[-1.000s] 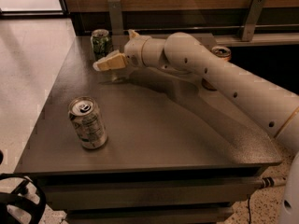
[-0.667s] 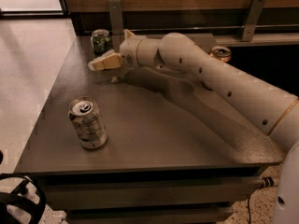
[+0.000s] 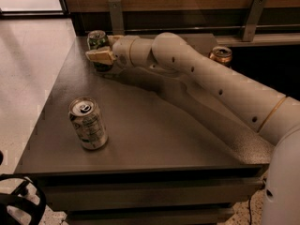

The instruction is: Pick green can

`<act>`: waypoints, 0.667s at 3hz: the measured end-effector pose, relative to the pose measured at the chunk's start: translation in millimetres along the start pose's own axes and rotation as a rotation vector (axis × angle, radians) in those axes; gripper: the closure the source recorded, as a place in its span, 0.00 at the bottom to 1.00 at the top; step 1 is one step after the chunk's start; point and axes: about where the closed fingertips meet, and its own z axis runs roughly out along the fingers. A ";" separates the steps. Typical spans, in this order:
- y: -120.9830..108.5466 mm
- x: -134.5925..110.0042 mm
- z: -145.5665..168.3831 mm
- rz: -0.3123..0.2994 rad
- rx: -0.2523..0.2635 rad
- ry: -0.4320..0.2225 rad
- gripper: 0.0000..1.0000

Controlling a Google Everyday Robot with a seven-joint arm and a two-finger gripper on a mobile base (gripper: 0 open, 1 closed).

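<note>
The green can (image 3: 97, 39) stands upright at the far left corner of the dark table (image 3: 140, 139), with a dark green pattern and a silver top. My gripper (image 3: 100, 47) has reached it from the right. One tan finger (image 3: 99, 56) lies across the can's front and the other finger (image 3: 115, 38) is behind its right side. The fingers are open around the can, which rests on the table. The can's middle is hidden behind the near finger.
A silver-white can with grey print (image 3: 88, 123) stands near the table's front left. An orange-gold can (image 3: 221, 55) stands at the back right behind my arm. A wood-panelled wall with metal brackets (image 3: 253, 18) runs along the back. The table's left edge drops to a light floor.
My gripper has moved left toward the green can, and its fingers now straddle the can instead of standing just to its right. The green can has shifted slightly left; the other cans have not moved.
</note>
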 end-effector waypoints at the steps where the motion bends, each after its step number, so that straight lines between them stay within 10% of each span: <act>1: 1.9 -0.4 2.0 0.000 -0.004 -0.001 0.64; 2: 4.0 -0.7 3.9 0.000 -0.008 -0.001 0.87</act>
